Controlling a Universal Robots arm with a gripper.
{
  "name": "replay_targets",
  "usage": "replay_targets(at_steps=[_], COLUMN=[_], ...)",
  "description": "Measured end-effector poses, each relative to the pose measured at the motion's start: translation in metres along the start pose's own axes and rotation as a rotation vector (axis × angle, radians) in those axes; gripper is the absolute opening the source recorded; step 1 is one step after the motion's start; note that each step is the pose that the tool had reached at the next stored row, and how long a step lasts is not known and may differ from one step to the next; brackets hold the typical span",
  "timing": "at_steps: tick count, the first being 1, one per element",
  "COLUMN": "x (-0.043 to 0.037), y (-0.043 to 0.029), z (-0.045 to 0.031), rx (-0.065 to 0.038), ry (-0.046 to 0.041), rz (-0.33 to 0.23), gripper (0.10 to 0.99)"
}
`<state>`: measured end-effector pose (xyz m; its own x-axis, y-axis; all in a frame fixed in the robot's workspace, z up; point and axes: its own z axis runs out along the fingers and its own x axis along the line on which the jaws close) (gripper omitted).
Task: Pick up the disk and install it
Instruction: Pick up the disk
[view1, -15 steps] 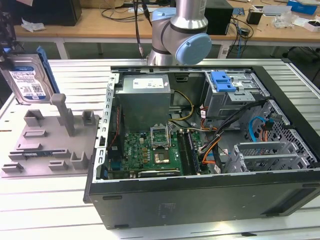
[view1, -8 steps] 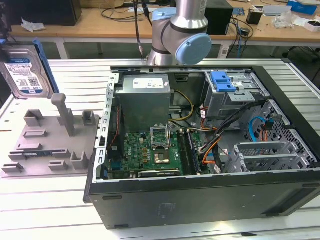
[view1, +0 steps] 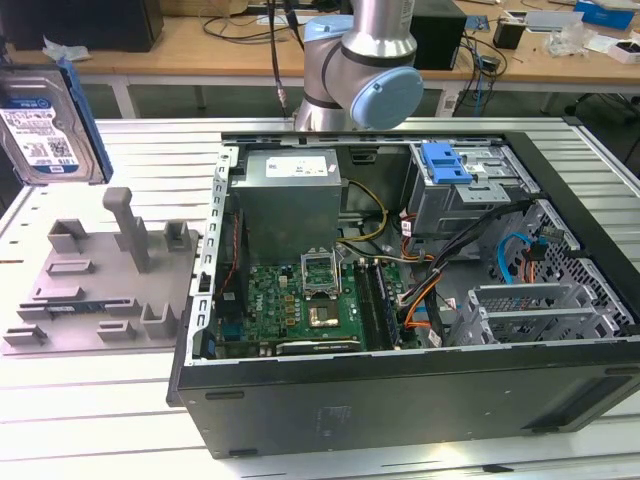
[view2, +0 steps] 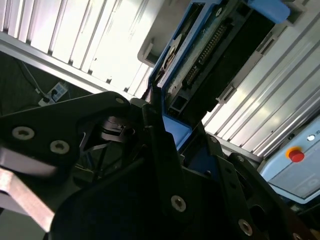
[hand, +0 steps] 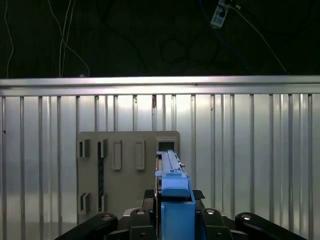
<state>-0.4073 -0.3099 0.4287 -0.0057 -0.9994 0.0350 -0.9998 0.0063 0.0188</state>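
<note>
Disk (view1: 45, 125) up in air at exterior view's left, its side cut off. Gripper (hand: 174, 196) squeezed tight on its blue frame, fingertips mostly hidden. Grey holder (view1: 100, 285) below.

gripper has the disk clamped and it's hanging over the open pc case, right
Not quite. The gripper does have the disk clamped, but it is not over the open pc case. The exterior view shows the disk at that view's left, outside the case, up near the grey holder.
</note>
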Motion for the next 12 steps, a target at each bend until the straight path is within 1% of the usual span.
replay_targets(at_steps=[1, 9, 10, 12], x=[0.0002, 0.0009, 0.0011, 0.0013], y=[0.0001, 0.0005, 0.0006, 0.0007], z=[-0.0058, -0.0263, -0.0306, -0.0361], rx=[0.0, 0.0, 0.0, 0.0], ry=[0.0, 0.0001, 0.0001, 0.0001], rz=[0.0, 0.0, 0.0, 0.0], gripper=[0.369, 0.369, 0.369, 0.369])
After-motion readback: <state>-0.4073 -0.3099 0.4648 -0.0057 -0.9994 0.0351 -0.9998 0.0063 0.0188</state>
